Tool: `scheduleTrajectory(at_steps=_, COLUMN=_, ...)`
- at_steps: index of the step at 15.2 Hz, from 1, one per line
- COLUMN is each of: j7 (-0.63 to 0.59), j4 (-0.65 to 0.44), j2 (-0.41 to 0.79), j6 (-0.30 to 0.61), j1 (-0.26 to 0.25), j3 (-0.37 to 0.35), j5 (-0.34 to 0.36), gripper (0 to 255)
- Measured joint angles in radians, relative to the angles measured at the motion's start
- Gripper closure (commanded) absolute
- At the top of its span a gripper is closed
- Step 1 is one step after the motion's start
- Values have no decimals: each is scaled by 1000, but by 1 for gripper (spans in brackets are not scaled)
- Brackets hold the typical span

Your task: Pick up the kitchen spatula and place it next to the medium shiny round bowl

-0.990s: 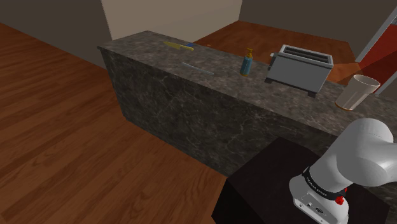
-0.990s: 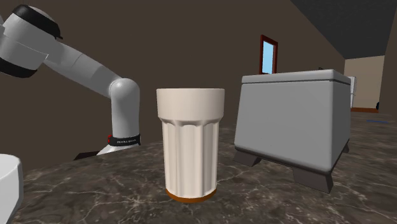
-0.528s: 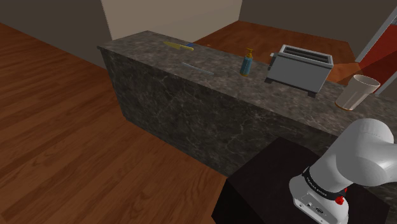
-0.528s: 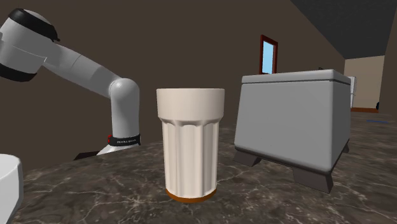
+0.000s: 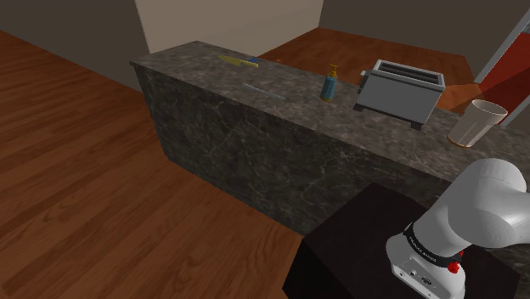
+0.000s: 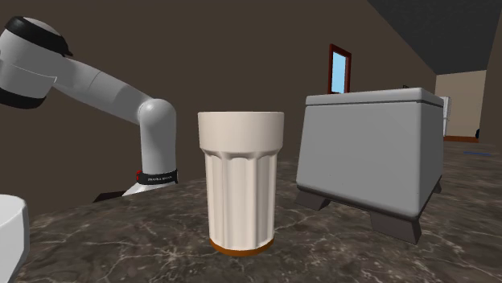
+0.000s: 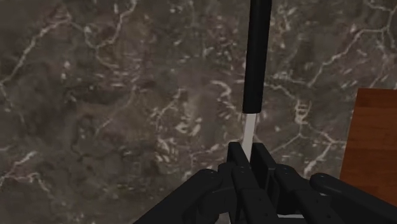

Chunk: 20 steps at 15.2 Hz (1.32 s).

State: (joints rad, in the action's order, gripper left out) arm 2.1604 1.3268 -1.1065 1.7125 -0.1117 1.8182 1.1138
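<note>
In the wrist view the gripper (image 7: 248,150) has its jaws drawn in narrow, and the two black fingers (image 7: 237,163) clasp the pale, thin blade end of the kitchen spatula (image 7: 256,57) between them. The spatula's long black handle runs straight out from the fingertips across the dark, white-veined marble counter (image 7: 114,95). Whether the tool lies on the stone or hangs just above it is hard to tell from this angle. On the counter, near the gripper, the corner of a wooden board shows. In the shoulder view the counter (image 5: 280,144) stretches from the upper left toward the right, with the white arm (image 5: 463,225) rising from the dark stand (image 5: 374,246) at the lower right. Along the countertop stand a grey two-slot toaster (image 5: 401,89), a small blue bottle with a yellow top (image 5: 329,83) just to its left, and a pale ribbed cup (image 5: 476,123) with a brown base to its right. Farther off lie a thin pale utensil (image 5: 263,91) and a yellow-and-blue one (image 5: 238,60), well apart from the toaster. The second exterior view sits low on the counter (image 6: 121,233). There the cup (image 6: 240,181) stands upright in the middle, the toaster (image 6: 370,157) near it on the right, and the arm (image 6: 96,84) bends behind at the left.
</note>
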Motion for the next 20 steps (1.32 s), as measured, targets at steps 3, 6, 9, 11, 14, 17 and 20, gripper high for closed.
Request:
scheduleTrajectory(at_steps=3, j7=-1, j4=5, j2=-2, j6=4, j1=3, j3=1, j5=2, gripper=255)
scheduleTrajectory(at_steps=6, j7=-1, j4=5, j2=-2, j6=5, j1=4, j3=1, j5=2, gripper=255)
scheduleTrajectory(at_steps=9, j7=-1, j4=5, j2=-2, j6=5, j1=4, j3=1, j5=2, gripper=0)
scheduleTrajectory(at_steps=11, j7=-1, j4=5, j2=-2, j6=5, j1=4, j3=1, j5=2, gripper=0)
scheduleTrajectory(at_steps=14, j7=2, j4=2, j2=4, j6=-3, j1=5, j3=-4, j5=-3, gripper=0)
scheduleTrajectory(at_steps=17, j7=20, j4=-39, j2=36, j6=-54, j1=-5, j3=-29, j5=-29, gripper=0)
scheduleTrajectory(at_steps=20, j7=21, j4=-44, j2=48, j6=-68, j1=-5, j3=-38, j5=-37, gripper=0)
